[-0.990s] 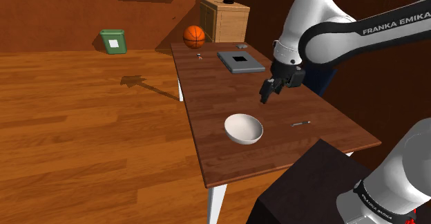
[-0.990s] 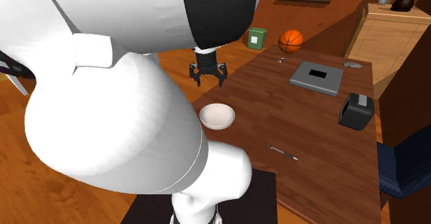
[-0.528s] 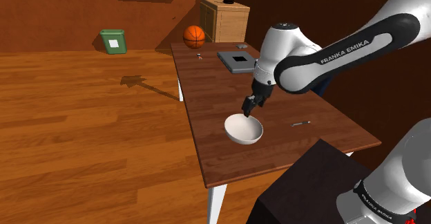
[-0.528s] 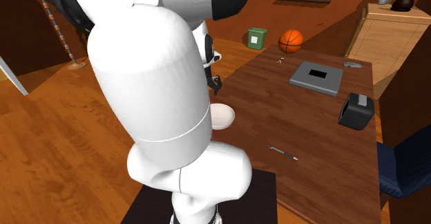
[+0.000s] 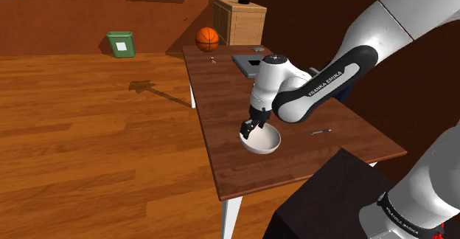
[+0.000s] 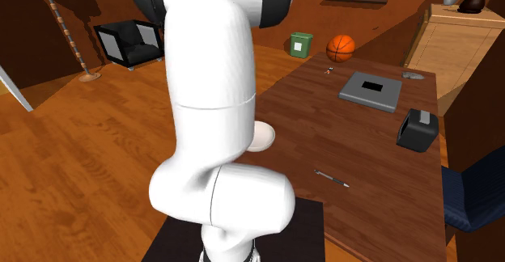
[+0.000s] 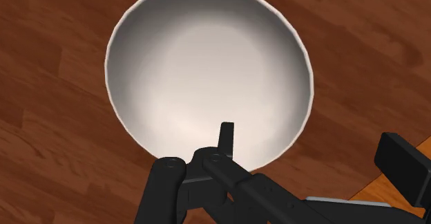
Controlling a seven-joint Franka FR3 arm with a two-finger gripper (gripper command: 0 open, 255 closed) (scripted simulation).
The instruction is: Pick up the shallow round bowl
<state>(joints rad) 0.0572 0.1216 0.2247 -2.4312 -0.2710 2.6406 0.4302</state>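
Bowl (image 7: pixel 207 63) sitting on counter (image 5: pixel 221 90), probably light, stiff, slippery; fingers (image 7: pixel 226 134) hanging spread apart, straddling its rim, gripping nothing. Thin rim seeming the place to pinch.

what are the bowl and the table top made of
Bowl: plain white, smooth, with a soft matte sheen; perhaps ceramic or plastic, the look leaves it open. Table top: reddish-brown wood, judging by grain streaks and plank seams, with a smooth, low-gloss finish.

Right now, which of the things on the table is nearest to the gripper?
The white bowl: the gripper is at its rim, while the pen, the grey flat device and the black box lie farther away.
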